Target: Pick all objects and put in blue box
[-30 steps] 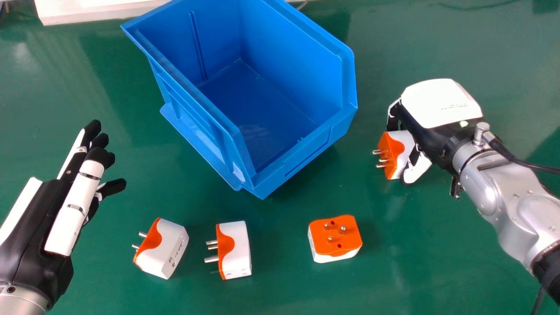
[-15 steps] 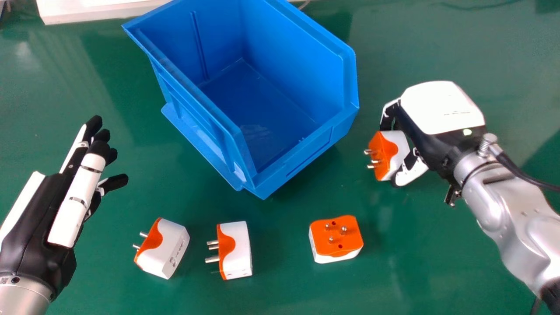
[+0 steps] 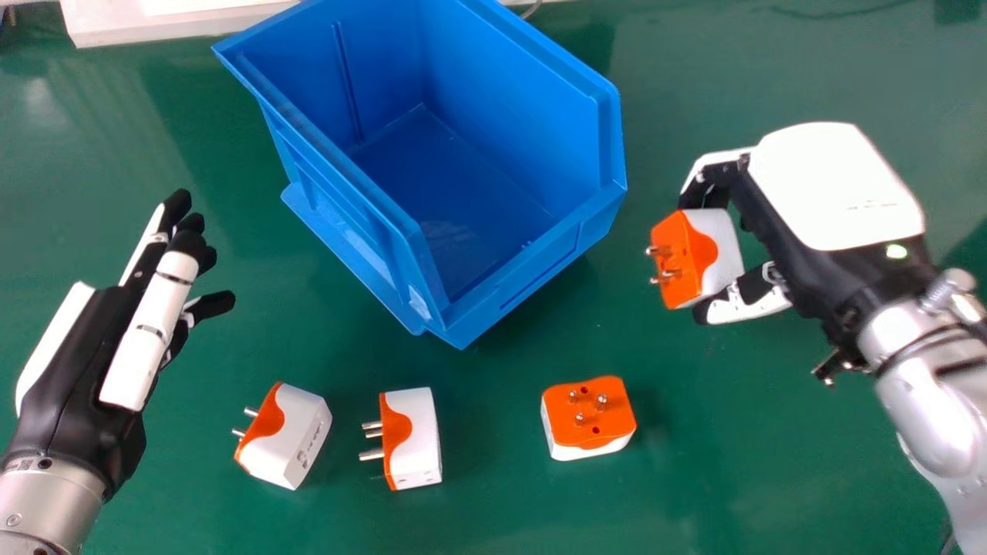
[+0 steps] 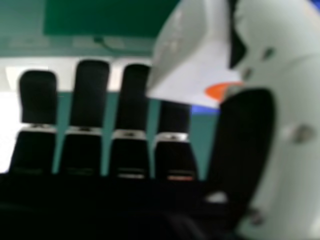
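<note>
Head view: the right hand (image 3: 839,189), right of centre, grasps a white-and-orange adapter (image 3: 685,258); the blue box (image 3: 513,108) sits upper centre, three other adapters (image 3: 416,439) lie lower, the left hand (image 3: 85,378) opened at left.

The table (image 3: 740,478) is green; a white object (image 3: 116,27) sits far left.

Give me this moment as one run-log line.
right hand: holding adapter, right of blue box | left hand: open | three more adapters: on table
</note>
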Robot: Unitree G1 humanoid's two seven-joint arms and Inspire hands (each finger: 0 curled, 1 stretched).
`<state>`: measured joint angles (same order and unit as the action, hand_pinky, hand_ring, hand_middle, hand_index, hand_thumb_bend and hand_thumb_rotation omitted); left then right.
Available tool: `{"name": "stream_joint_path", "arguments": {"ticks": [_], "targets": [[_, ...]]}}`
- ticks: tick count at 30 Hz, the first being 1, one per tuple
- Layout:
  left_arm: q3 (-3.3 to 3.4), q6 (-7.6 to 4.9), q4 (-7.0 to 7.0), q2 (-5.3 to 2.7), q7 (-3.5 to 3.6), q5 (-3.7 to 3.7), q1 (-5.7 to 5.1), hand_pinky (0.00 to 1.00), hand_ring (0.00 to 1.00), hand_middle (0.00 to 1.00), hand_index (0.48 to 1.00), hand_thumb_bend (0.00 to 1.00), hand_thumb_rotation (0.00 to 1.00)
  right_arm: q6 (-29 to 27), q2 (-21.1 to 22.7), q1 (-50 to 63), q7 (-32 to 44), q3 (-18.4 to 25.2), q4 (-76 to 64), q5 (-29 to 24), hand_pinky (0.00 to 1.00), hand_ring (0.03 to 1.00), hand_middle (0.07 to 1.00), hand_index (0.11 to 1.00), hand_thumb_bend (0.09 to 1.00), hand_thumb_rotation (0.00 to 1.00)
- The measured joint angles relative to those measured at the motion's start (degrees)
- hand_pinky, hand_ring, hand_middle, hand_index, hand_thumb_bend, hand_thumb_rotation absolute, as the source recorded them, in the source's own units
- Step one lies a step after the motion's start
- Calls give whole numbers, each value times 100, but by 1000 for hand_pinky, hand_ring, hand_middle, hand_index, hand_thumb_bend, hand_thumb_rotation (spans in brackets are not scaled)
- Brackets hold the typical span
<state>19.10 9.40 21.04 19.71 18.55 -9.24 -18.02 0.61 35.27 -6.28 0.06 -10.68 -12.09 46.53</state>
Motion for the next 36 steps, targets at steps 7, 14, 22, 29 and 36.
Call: {"name": "stream_joint_path", "arguments": {"ticks": [7,14,22,29,36], "targets": [[-65,0,-16,-1,-9,33,67,871,969,1000,1000,390,1000,100,-224,240,405,239,-966,-140,330,436,529,539,491,0],[-90,-4,-23,-5,-40,53,89,871,968,1000,1000,379,1000,89,-445,-137,818,194,-1271,-113,323,433,526,553,488,0],[-157,-13,-77,-17,-81,80,113,873,969,1000,1000,380,1000,-256,-723,-869,926,-206,-750,-53,320,436,529,554,488,0],[-191,-11,-76,-27,-107,74,110,875,969,1000,1000,383,1000,-606,-1041,-1577,802,-623,136,164,320,436,531,551,488,0],[-191,-11,-72,-42,-112,70,87,880,971,1000,1000,389,1000,-766,-1374,-2504,663,-955,1193,397,321,437,532,548,489,0]]}}
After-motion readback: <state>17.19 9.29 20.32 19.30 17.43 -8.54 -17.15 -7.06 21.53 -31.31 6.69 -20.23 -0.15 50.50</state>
